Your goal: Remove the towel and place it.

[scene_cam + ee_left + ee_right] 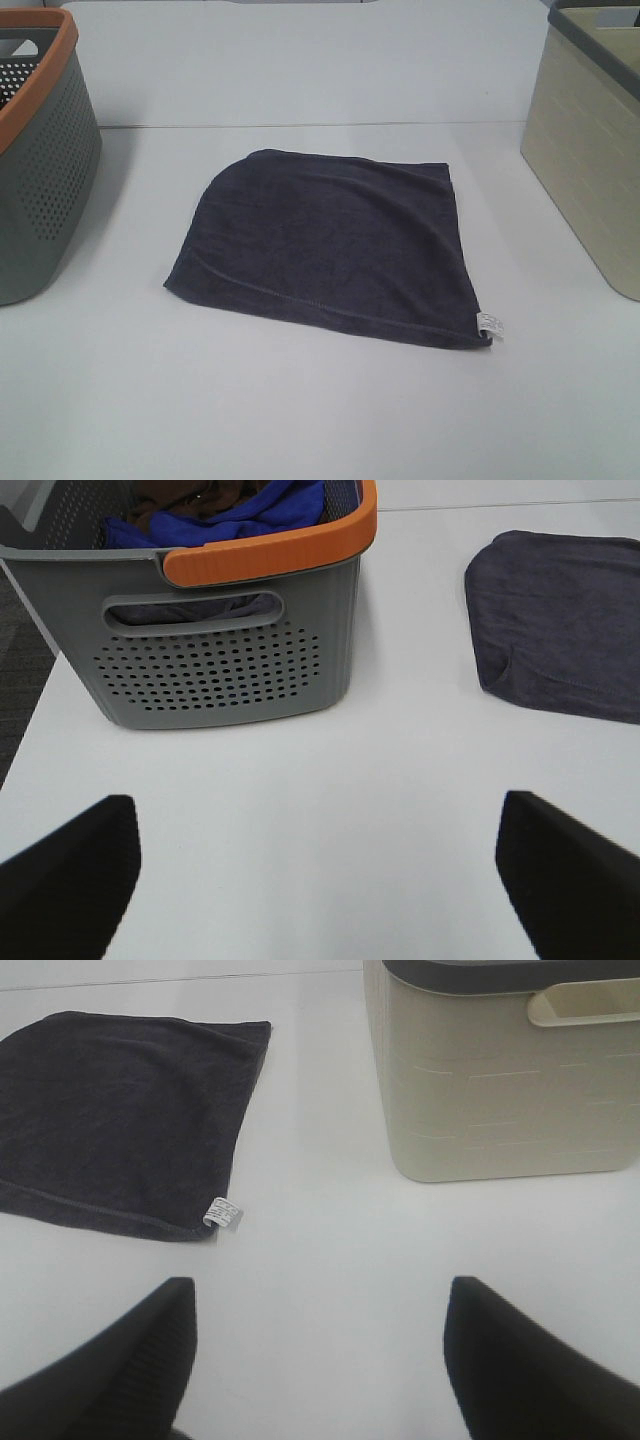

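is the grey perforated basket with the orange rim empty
No, the left wrist view shows blue and brown cloth piled inside the grey perforated plastic basket with the orange rim.

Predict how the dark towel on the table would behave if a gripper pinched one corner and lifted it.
The towel lies flat with soft folds, so it would probably droop and hang limp. Its looped cloth looks easy to grip, unlikely to slip. Pushed instead, it would likely bunch on the table.

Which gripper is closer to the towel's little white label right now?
Right. The right gripper hovers open just short of the white label; the left gripper sits by the grey basket, off to the left of the towel.
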### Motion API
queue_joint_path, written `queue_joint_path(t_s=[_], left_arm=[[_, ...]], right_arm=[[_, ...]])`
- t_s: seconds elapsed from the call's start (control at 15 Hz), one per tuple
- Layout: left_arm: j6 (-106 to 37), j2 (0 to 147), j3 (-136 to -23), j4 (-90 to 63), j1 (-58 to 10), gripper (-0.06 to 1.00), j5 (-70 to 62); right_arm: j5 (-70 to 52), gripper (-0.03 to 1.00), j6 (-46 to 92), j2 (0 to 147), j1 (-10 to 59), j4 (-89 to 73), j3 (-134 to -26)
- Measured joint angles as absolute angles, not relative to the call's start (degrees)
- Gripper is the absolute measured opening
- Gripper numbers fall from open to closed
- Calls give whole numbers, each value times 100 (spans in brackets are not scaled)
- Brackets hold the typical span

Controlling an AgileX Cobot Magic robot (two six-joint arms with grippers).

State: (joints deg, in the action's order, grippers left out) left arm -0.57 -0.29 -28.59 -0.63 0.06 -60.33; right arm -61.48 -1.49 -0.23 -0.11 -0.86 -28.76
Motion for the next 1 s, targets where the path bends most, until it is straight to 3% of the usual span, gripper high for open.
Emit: queue_joint_path(t_s=[1.0], left_arm=[[-40, -29, -2853, -57, 6, 91, -5999]], right_arm=[[-6148, 70, -206, -23, -11, 63, -2876]])
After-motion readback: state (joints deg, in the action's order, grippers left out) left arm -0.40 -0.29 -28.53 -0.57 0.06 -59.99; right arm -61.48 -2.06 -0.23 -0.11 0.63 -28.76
